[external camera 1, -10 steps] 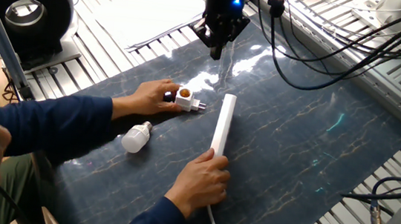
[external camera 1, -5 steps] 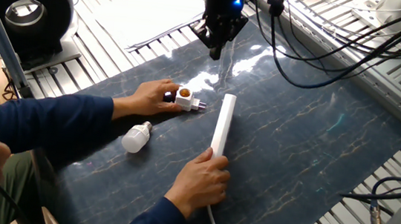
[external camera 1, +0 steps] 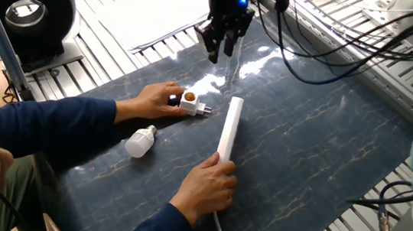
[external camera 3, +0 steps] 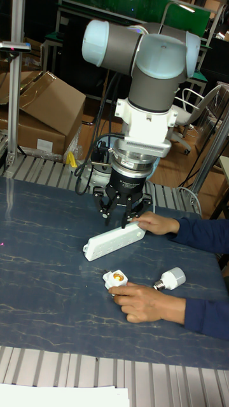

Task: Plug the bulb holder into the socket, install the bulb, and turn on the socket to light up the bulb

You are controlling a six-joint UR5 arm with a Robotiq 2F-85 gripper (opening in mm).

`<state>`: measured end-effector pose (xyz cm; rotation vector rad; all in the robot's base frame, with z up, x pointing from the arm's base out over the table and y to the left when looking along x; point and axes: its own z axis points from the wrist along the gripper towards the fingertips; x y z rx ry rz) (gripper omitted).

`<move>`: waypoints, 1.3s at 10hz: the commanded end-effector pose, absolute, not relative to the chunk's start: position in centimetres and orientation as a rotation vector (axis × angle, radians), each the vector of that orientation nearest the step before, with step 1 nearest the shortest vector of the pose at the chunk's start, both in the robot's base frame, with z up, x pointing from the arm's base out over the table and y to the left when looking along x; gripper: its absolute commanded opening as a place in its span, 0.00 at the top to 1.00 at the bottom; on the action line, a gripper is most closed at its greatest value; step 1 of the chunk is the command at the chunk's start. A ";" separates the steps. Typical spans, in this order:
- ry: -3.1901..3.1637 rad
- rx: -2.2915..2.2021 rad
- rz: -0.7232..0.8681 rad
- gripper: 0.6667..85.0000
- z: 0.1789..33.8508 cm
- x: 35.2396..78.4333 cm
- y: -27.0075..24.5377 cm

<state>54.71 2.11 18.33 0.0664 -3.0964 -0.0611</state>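
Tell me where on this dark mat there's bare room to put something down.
The widest bare patch of the mat lies between the power strip and the mat's edge by the hanging cables. It is crowded on the strip's other side: a person's hands hold the strip's cable end and the plug adapter, the bulb lies beside them, and the gripper hangs open above.

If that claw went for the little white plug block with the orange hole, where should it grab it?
Probably across the flat white sides of the bulb holder, coming straight down, leaving the prongs toward the socket free. A person's hand covers its far side for now, and the open gripper hangs above the mat.
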 end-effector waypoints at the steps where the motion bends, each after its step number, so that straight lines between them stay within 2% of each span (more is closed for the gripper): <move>1: -3.176 0.181 -0.049 0.39 18.2 58.0 2.6; 2: -3.207 0.221 -0.067 0.36 17.8 59.1 3.1; 3: -3.201 0.177 -0.205 0.41 17.7 59.3 5.6; 4: -3.197 0.218 -0.240 0.45 17.5 59.5 6.4; 6: -3.195 0.217 -0.199 0.45 17.8 60.1 5.9; 7: -3.187 0.254 -0.114 0.47 17.9 60.4 4.7; 8: -3.176 0.338 -0.034 0.56 17.8 60.5 3.4; 9: -3.166 0.372 -0.010 0.73 17.8 60.7 2.6; 10: -3.140 0.372 0.027 0.85 17.9 60.4 1.4; 12: -3.152 0.388 -0.012 0.85 17.9 60.8 1.7; 13: -3.163 0.384 -0.014 0.93 17.9 61.1 1.7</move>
